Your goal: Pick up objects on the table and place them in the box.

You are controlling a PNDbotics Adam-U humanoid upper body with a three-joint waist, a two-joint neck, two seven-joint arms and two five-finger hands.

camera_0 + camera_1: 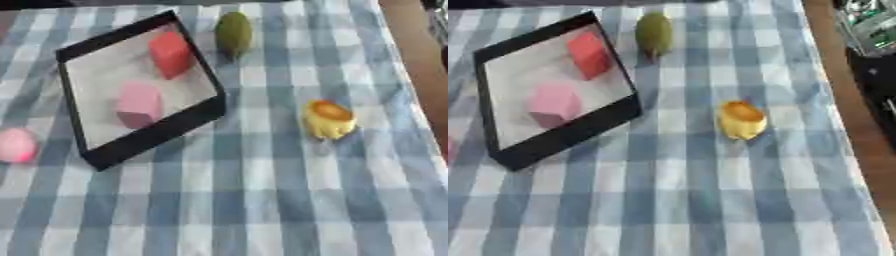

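Clearly neither hand showed in the views, so their state could not be told. Inside the box (149, 142) lay a red block (171, 54) and a pink block (139, 104). The yellow object (330, 119) stood apart on the table (262, 200); probably best taken from above, then the green one (234, 31) and the pink ball (16, 145).

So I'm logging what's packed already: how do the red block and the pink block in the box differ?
The red block lies toward the far end of the box; the pink block lies nearer its middle. The red block is bright red and looks taller and narrower, while the pink block is pale and squatter. They lie apart, not touching. Both are blocky shapes resting on the box's light floor.
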